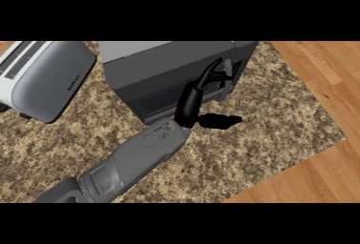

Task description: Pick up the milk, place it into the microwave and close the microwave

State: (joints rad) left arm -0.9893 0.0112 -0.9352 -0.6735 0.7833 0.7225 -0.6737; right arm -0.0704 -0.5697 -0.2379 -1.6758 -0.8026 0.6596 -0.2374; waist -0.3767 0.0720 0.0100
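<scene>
Head view, the only one on offer: a single grey forearm (pixel 134 159) comes in from the lower left and runs up across the speckled counter (pixel 274 128). That makes it the left hand (pixel 187 107), and it's right up against the microwave (pixel 162 59). Its fingers (pixel 209 72) are spread and bent at the door handle, near the box's right front corner, and the thumb (pixel 222 121) juts out sideways. It has nothing in its grasp.

There's no milk to be seen anywhere, on the counter or in the hand. My read is that it's already inside the microwave, though the dark front face (pixel 156 101) hides any proof. The right hand doesn't show at all. A toaster (pixel 49 78) sits well off to the left, out of the play.

So this looks like the closing step, with bent fingers set to push. I can't tell whether the door is fully home. The next move would be a steady sweep of those bent fingers along the front until it sits flush, without nudging the whole box back.
</scene>
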